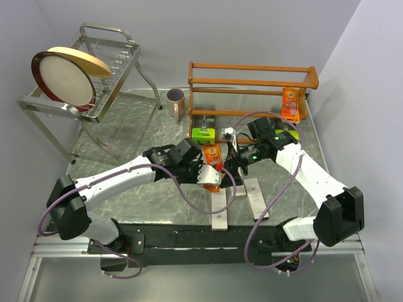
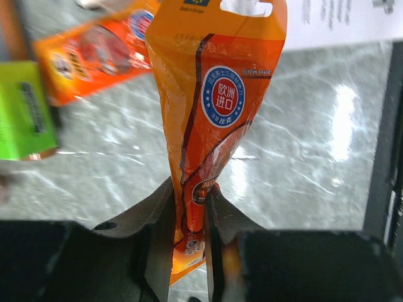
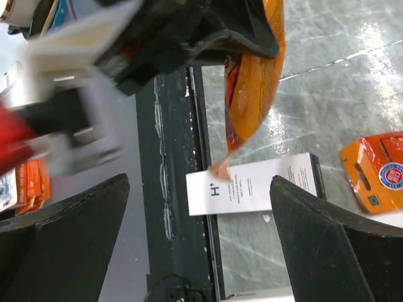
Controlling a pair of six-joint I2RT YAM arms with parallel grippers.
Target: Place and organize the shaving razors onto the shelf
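- left gripper (image 2: 189, 201) closest to the lens: jaws narrow, pinched on the bottom end of an orange packet (image 2: 214, 107)
- packet sticks straight out from the jaws lengthwise, with the hang-hole end farthest from the fingers; its film is creased at the pinch and looks soft and floppy
- packet is off the table (image 1: 126, 126), held over the middle of the table
- right gripper (image 3: 198, 189) has jaws wide apart with nothing in them; it faces the held packet from just beside it, so this is likely a handover set-up
- shelf (image 1: 252, 66) sits at the far edge, right of centre, beyond the packet; the right arm is the nearer one to it
- shelf packet (image 1: 291, 104) stands at the right end of the shelf, and the rails to its left look free for more
- green pack (image 1: 204, 133) is at the shelf's front left; can't tell if it's on the lowest tier or the table
- three white boxes (image 1: 218, 211) lie toward the near edge, and a second loose orange packet (image 2: 94, 50) lies flat beside the green one
- table is glossy grey marble-look and may be slippery
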